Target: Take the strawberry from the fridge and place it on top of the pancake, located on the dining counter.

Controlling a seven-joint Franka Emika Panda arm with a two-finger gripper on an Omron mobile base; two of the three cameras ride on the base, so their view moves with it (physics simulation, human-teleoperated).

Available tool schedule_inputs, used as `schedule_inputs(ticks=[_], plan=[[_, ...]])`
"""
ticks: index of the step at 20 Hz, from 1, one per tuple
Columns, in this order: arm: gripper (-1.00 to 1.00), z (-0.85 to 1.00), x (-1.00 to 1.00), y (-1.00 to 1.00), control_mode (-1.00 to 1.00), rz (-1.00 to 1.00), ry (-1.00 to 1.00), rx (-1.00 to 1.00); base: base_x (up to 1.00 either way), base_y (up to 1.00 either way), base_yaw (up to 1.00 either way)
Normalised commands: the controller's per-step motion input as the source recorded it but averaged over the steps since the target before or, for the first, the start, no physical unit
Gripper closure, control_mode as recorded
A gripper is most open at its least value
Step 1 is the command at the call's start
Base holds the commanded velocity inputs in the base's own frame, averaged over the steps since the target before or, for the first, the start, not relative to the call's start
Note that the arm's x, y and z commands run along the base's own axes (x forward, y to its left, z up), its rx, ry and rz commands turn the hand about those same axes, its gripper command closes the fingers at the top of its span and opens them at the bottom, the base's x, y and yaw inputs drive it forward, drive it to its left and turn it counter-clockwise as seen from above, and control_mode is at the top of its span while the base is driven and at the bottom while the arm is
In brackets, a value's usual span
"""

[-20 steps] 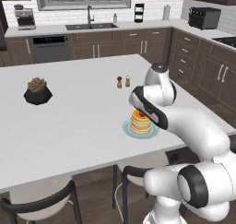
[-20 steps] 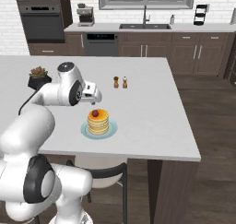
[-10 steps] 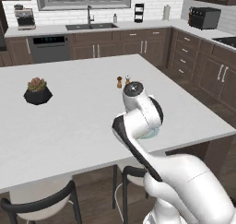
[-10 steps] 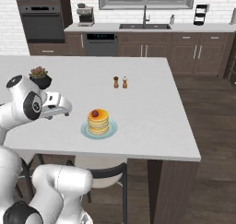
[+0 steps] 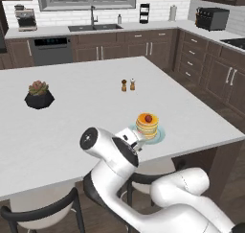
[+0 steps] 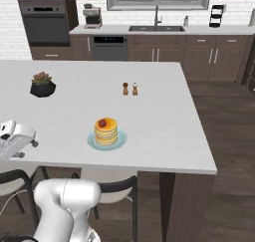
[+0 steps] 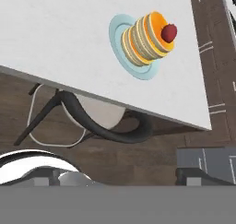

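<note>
One Strawberry Seated on Pancake Stack; Hand Apart and Empty

One strawberry sat on top of the pancake, slightly off centre toward the stack's edge. The pancake was a short golden-orange stack on a pale blue plate, and the plate rested on the white bench near its front edge. In the hand view, the strawberry was touching the top pancake.

The hand was drawn back off the front edge of the bench, clear of the stack. Its two dark fingertips stood wide apart with nothing between them. In the right base view, the hand appeared at the left edge, well apart from the plate.

A stool with a pale seat and dark frame stood under the bench edge just below the plate. A dark pot with a plant and two small shakers stood farther back on the bench, well apart from the pancake.
</note>
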Motion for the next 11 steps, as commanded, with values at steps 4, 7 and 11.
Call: schedule_inputs(ticks=[4,7,11], plan=[[-1.00,-0.34,-0.25,0.10,-1.00,0.01,0.11,-0.05,0.00,0.00,0.00],[-1.00,-0.22,0.00,0.00,-1.00,0.00,0.06,0.00,0.00,0.00,0.00],[-1.00,-0.13,0.00,0.00,-1.00,0.00,0.03,0.00,0.00,0.00,0.00]])
